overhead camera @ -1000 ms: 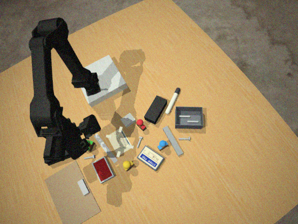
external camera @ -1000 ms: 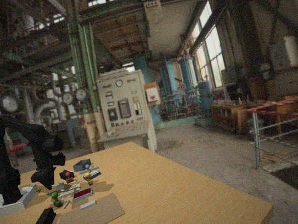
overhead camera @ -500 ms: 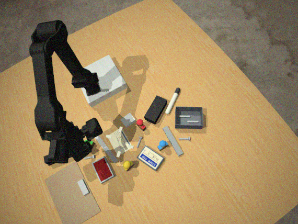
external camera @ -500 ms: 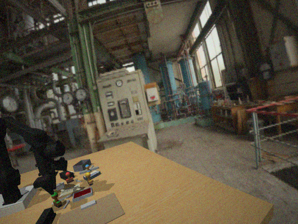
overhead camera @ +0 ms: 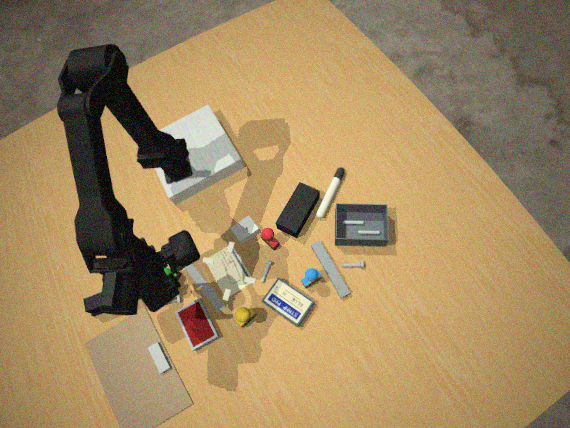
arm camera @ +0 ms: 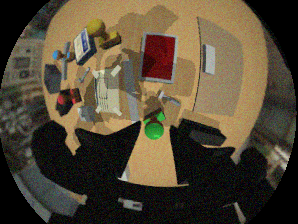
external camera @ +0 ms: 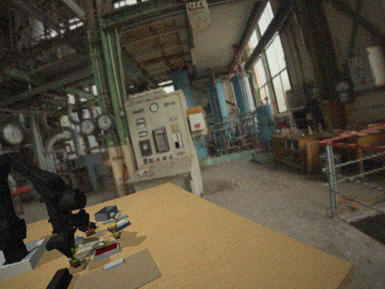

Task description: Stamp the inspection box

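My gripper (overhead camera: pixel 171 276) (external camera: pixel 71 256) (arm camera: pixel 156 125) is partly open and low over the bench, its fingers on either side of the green-knobbed stamp (overhead camera: pixel 168 270) (external camera: pixel 75 263) (arm camera: pixel 154 131). A gap shows beside the knob in the wrist view. The stamp stands on the bench; its lettering cannot be read. The open red ink pad (overhead camera: pixel 197 324) (external camera: pixel 107 250) (arm camera: pixel 159 57) lies nearby. The cream card (overhead camera: pixel 218 270) (arm camera: pixel 106 92) is taped down at its corners and partly shadowed; no print can be made out on it. Red (overhead camera: pixel 267 233), yellow (overhead camera: pixel 242 314) and blue (overhead camera: pixel 311 274) knobbed stamps stand elsewhere.
A grey strip (overhead camera: pixel 207 288) lies between card and pad. The stamp pad lid (overhead camera: pixel 289 301), grey tray (overhead camera: pixel 361 241), black block (overhead camera: pixel 298 210) and marker (overhead camera: pixel 329 196) lie beyond. A long black block (external camera: pixel 60 278) (arm camera: pixel 202 134) and brown board (overhead camera: pixel 130 380) (arm camera: pixel 220 95) are near the gripper.
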Controlling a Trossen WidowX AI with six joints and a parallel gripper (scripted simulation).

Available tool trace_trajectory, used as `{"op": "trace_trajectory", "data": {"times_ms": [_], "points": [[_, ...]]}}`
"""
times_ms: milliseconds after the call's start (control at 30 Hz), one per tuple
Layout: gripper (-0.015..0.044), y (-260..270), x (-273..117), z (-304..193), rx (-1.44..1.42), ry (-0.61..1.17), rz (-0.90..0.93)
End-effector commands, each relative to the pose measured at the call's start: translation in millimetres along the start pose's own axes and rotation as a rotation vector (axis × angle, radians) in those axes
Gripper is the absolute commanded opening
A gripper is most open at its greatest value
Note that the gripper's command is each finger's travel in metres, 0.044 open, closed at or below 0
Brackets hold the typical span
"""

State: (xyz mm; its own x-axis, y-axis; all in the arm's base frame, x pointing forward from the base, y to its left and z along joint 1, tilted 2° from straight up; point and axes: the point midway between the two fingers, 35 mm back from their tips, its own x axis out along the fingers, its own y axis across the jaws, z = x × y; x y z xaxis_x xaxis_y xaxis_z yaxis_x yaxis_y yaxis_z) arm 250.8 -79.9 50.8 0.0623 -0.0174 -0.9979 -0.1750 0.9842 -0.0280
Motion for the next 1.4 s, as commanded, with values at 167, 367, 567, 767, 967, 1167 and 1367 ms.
{"op": "trace_trajectory", "data": {"times_ms": [167,367,567,767,967,1167,1367], "points": [[0.0223,2,17,-3,-0.004,0.006,0.009],[0.0223,2,24,-3,-0.004,0.006,0.009],[0.0217,1,22,-2,0.0,0.005,0.002],[0.0177,1,22,-2,0.0,0.005,0.002],[0.0137,1,22,-2,0.0,0.005,0.002],[0.0097,1,22,-2,0.0,0.005,0.002],[0.0,1,21,-2,0.0,0.005,0.002]]}}
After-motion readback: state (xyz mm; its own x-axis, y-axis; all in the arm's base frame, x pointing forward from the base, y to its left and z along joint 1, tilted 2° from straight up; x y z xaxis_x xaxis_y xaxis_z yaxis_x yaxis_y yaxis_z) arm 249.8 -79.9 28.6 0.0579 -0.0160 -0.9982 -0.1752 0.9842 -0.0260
